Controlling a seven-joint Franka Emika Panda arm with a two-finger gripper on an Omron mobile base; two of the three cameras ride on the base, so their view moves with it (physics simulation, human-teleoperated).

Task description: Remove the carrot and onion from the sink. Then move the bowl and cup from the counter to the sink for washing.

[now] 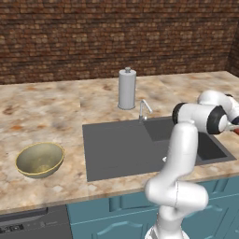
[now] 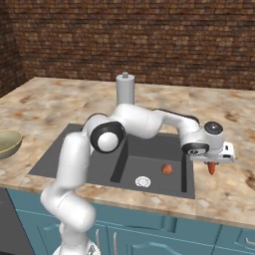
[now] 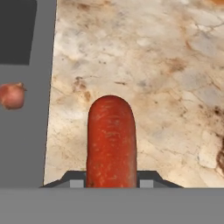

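My gripper (image 2: 211, 162) is shut on the orange-red carrot (image 2: 211, 169), which hangs point-down just above the counter (image 2: 224, 194) right of the sink (image 2: 74, 154). In the hand view the carrot (image 3: 110, 140) stands between the fingers, over marbled counter (image 3: 153, 65) beside the sink's rim. The small reddish-brown onion (image 2: 167, 169) lies in the deep basin near the white drain (image 2: 143, 182); it also appears as the onion (image 3: 12, 95) at the left of the hand view. The olive-yellow bowl (image 1: 39, 159) sits on the counter left of the sink. The cup is out of view.
A tall grey cylinder (image 1: 127, 88) stands on the counter behind the sink, next to the silver faucet (image 1: 144, 109). A brick wall runs along the back. Teal cabinets lie below the counter's front edge.
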